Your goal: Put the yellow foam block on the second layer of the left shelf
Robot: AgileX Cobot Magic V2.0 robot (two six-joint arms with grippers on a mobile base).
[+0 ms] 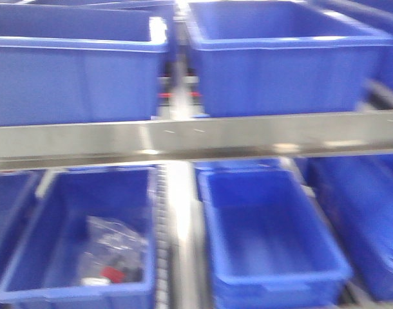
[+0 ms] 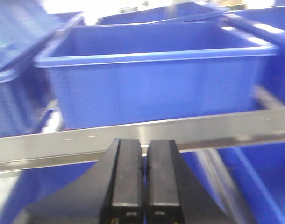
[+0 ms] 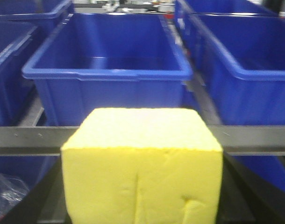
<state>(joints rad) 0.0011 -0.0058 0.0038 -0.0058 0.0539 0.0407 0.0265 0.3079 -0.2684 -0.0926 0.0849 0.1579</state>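
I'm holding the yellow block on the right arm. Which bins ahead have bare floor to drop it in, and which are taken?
In the right wrist view the yellow foam block faces a blue bin behind the metal rail; its floor looks bare. In the front view, the lower right bin also looks bare. The lower left bin is partly taken by a clear plastic bag.

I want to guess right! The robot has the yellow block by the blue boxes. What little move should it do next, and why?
Probably ease the right arm forward over the metal shelf rail toward the blue bin straight ahead. The yellow foam block fills the right wrist view, seemingly held on the near side of that rail, and the bin behind it looks open. The left gripper is shut, carrying nothing.
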